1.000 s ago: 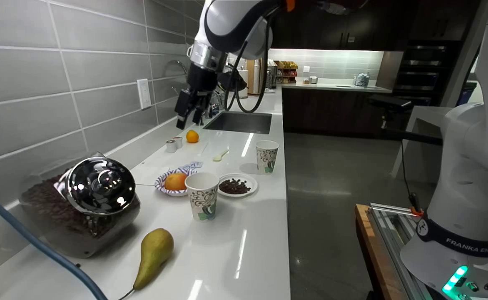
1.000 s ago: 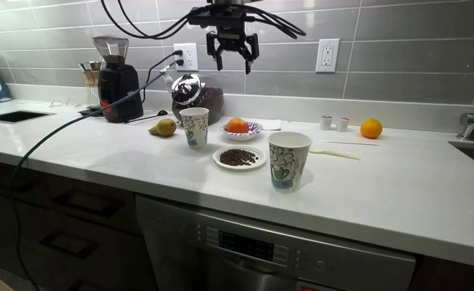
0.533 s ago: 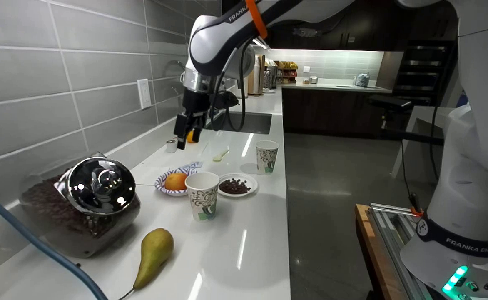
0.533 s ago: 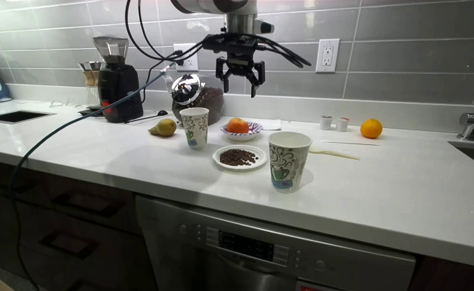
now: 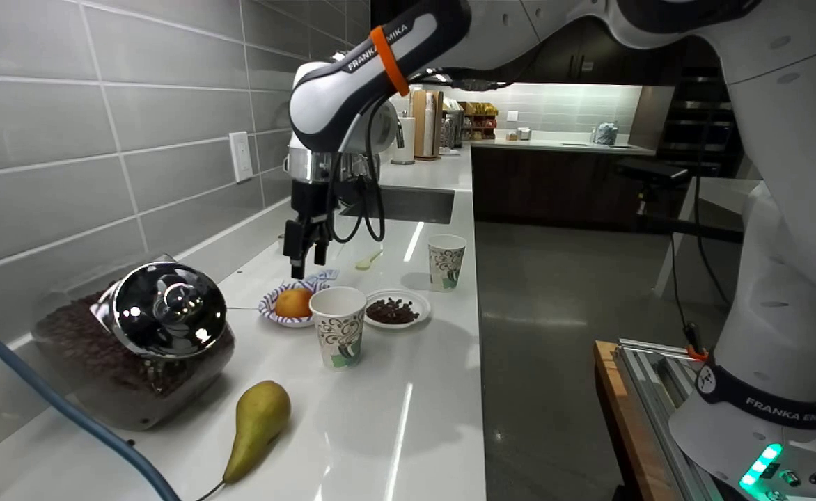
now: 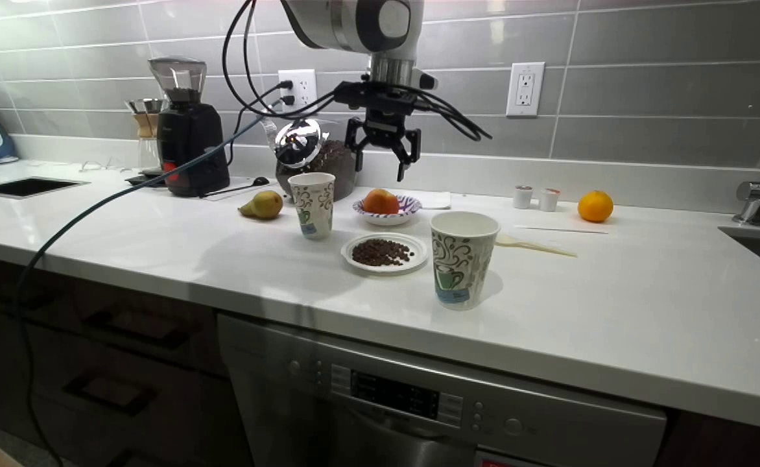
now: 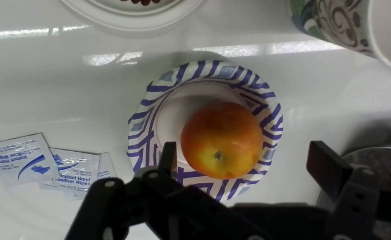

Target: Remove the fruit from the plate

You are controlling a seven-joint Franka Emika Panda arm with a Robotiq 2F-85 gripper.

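The fruit (image 7: 222,140) is round and red-orange with a yellow patch. It sits in the small white plate (image 7: 138,126) with a blue-purple pattern. In both exterior views the fruit (image 5: 293,303) (image 6: 380,201) rests in the plate (image 5: 267,306) (image 6: 408,206) near the back wall. My gripper (image 5: 309,264) is open and empty, pointing down above the plate. In an exterior view its fingertips (image 6: 379,170) are a little above the fruit. In the wrist view the open fingers (image 7: 244,146) stand either side of the fruit, which lies closer to the left finger. Nothing touches the fruit.
A paper cup (image 5: 340,330) and a plate of dark beans (image 6: 386,267) stand close by. Another cup (image 6: 464,259) is near the front edge. A bean jar (image 5: 136,348) and pear (image 5: 258,424) lie to one side. An orange (image 6: 595,206) sits toward the sink.
My gripper has come down from well above the counter to just over the plate, moving slightly right in an exterior view. The fingers stay open. The fruit and plate have not moved.
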